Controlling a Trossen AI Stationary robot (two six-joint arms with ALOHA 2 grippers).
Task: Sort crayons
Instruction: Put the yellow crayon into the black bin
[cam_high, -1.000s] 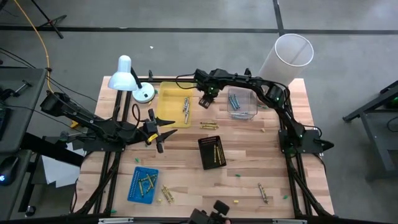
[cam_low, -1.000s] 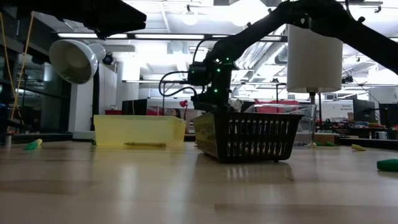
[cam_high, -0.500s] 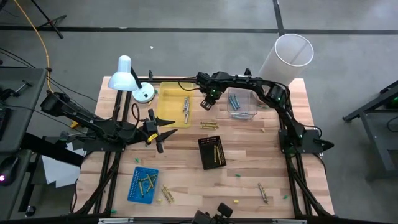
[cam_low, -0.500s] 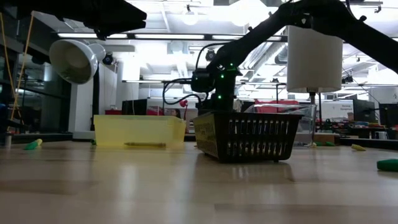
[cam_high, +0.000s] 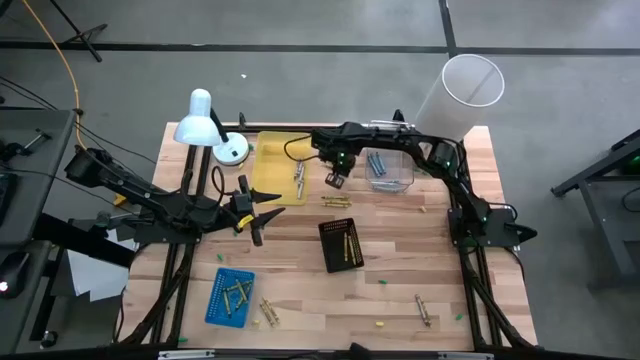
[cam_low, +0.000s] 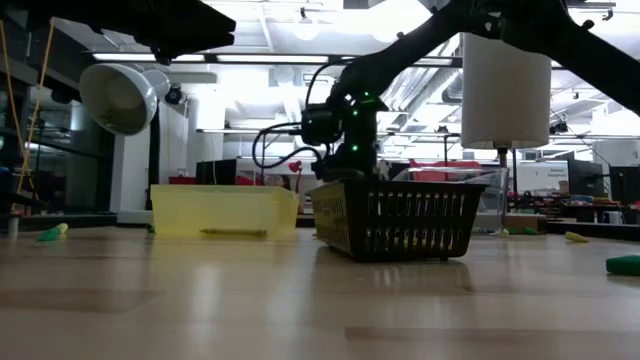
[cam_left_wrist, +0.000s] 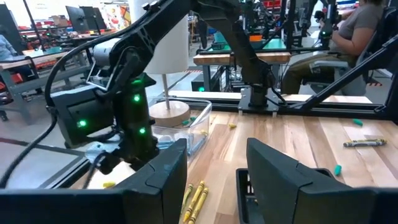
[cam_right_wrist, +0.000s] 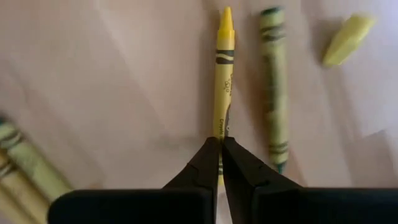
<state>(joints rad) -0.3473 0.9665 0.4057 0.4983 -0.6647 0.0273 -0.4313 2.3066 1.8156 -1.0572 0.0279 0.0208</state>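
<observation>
Right hand (cam_right_wrist: 220, 144) hovering low over table (cam_high: 400, 250) between yellow tray (cam_high: 270, 160) and clear bin (cam_high: 392, 180), fingers shut empty over end of yellow crayon (cam_right_wrist: 224, 74); greenish crayon (cam_right_wrist: 273, 87) lying just beside. Left hand (cam_left_wrist: 211, 180) waiting at table's left side, fingers spread, grasping nothing.

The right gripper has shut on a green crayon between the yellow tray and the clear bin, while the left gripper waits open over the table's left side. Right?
Not quite: the right wrist view shows the right gripper shut empty over a yellow crayon, not on the green crayon lying beside it. The rest holds: it works between the yellow tray and the clear bin, and the left gripper waits open.
</observation>
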